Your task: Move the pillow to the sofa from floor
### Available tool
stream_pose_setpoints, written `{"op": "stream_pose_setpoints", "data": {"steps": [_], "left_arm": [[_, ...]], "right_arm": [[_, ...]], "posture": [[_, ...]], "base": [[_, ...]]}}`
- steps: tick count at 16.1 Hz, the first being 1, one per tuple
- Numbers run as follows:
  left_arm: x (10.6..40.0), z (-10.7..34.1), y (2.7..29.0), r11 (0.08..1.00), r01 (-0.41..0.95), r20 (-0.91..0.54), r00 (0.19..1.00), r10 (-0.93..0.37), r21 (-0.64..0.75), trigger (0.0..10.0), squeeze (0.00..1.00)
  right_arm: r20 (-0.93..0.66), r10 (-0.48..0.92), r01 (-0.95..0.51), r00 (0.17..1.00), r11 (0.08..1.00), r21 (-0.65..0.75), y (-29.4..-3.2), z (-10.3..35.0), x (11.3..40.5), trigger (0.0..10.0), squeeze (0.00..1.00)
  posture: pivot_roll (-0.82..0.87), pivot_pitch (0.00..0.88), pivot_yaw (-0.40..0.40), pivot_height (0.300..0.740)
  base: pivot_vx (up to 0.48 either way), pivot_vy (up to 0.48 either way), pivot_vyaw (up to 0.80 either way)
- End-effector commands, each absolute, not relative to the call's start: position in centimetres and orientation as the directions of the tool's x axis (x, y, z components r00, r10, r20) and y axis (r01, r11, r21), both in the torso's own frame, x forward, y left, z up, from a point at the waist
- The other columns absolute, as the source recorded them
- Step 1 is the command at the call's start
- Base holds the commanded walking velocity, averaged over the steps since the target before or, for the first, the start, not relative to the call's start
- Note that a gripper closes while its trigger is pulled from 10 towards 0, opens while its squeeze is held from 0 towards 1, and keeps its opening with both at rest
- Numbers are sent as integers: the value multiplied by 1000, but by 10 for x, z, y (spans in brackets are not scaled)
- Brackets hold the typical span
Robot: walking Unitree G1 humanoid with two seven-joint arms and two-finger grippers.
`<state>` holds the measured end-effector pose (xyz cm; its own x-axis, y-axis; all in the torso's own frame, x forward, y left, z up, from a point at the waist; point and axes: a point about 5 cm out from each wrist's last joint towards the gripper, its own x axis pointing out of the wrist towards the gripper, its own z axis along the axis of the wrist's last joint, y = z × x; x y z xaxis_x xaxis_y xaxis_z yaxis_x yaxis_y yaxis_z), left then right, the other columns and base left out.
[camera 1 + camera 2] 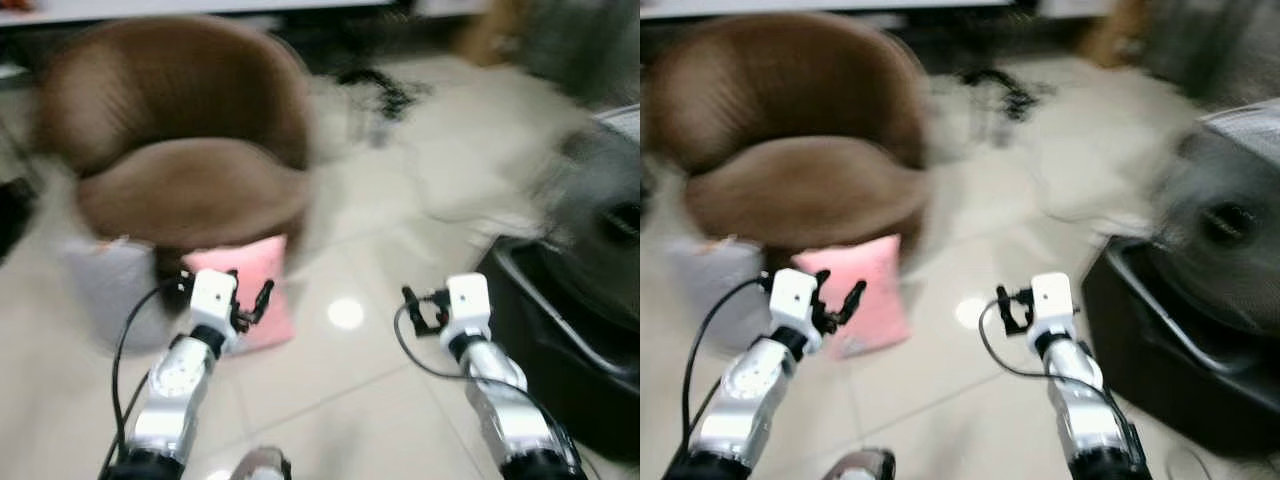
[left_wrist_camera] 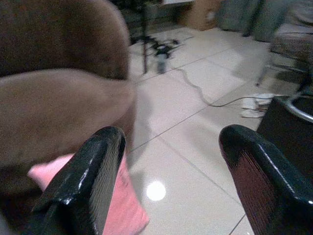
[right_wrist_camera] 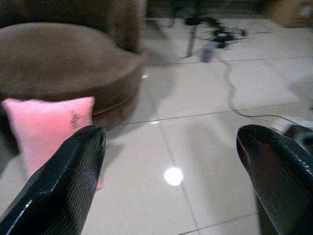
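The pink pillow [image 1: 255,290] stands on edge on the pale tiled floor [image 1: 370,390], leaning against the base of the round brown sofa [image 1: 180,140]. A grey cushion-like thing [image 1: 105,290] sits on the floor just beside it on the robot's left, also against the sofa's front.

Both arms are raised in front of the robot. The left end effector [image 1: 250,300] hangs just in front of the pillow without touching it; its wrist camera shows the two black fingers [image 2: 93,181] spread wide with nothing between them, and the pillow's corner low by one of them. The right end effector [image 1: 415,308] is over bare tile, well apart from the pillow, and its fingers [image 3: 68,186] are spread wide and empty too.

To the robot's right a dark box-like object [image 1: 560,330] with a metal rail stands on the floor, with a grey, blurred shape [image 1: 600,200] above it. Farther back, cables [image 3: 230,83] trail across the tiles and dark tangled gear [image 1: 380,85] lies past the sofa. A bright spot of lamp glare [image 1: 345,313] shines on the tile between the two arms. The head views are blurred.
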<state>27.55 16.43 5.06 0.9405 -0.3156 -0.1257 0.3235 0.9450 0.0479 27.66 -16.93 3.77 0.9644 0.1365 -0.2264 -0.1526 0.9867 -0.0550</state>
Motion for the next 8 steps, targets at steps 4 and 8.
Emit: {"op": "stream_pose_setpoints", "data": {"steps": [4, 8], "left_arm": [[277, 53, 159, 938, 342, -119, 935, -334, 53, 10000, 0], [277, 53, 159, 939, 341, -119, 935, -334, 46, 10000, 0]], "right_arm": [[-234, 127, -144, 964, 988, -57, -172, 37, 276, 10000, 102], [-245, 122, -133, 962, 991, -29, -172, 35, 275, 10000, 0]], "posture": [[-41, 52, -107, 740], [-42, 56, -108, 740]], "base": [[0, 0, 620], [0, 0, 466]]}}
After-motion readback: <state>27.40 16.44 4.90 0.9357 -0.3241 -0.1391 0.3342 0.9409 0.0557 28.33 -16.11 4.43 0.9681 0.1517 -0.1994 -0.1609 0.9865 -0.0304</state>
